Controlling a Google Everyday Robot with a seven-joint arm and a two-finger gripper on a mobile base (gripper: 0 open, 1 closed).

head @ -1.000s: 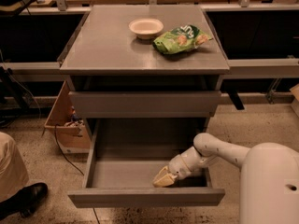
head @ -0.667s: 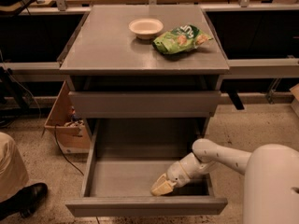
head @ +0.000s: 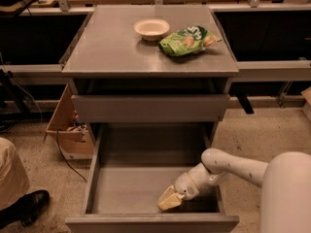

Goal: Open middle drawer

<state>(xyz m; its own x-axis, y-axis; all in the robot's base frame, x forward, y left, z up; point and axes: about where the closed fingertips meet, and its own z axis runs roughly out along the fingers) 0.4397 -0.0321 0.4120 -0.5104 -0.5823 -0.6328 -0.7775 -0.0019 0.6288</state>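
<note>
Below the counter point(head: 107, 47), your middle drawer point(head: 127, 191) stands well out toward the camera, long axis running left to right. Right of centre, the end effector point(head: 170, 200) sits inside, just behind the front. Wide or narrow, can't tell. Pull straight back, square to that front.

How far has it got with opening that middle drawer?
Mostly done: the middle drawer stands pulled far out, its grey inside showing. In hand: the pincer sits inside it, low and close behind its front. Left: perhaps a last bit of pull, then lifting the pincer out.
</note>
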